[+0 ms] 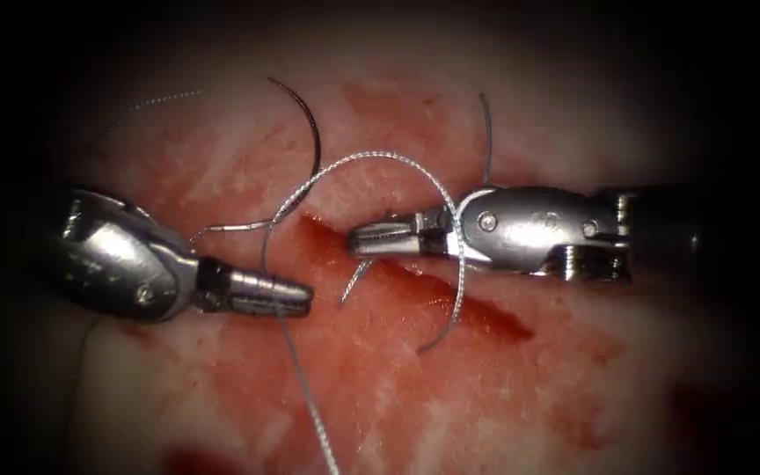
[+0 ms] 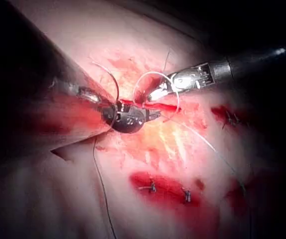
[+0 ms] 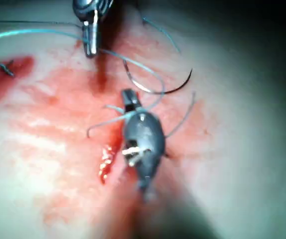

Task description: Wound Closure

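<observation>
Lying level, left gripper [image 1: 296, 296] clamps thread [image 1: 371, 159]; right gripper [image 1: 371, 239] closed (needle [image 1: 310, 119] free).

the thread [image 1: 314, 413] runs off the endoscope view's bottom edge; the tissue [image 1: 573, 105] fades into dark at its borders.

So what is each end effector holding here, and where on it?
The left end effector is shut on the thread beside the cut. The right end effector has thread looped around it. The needle lies free on the tissue.
</observation>
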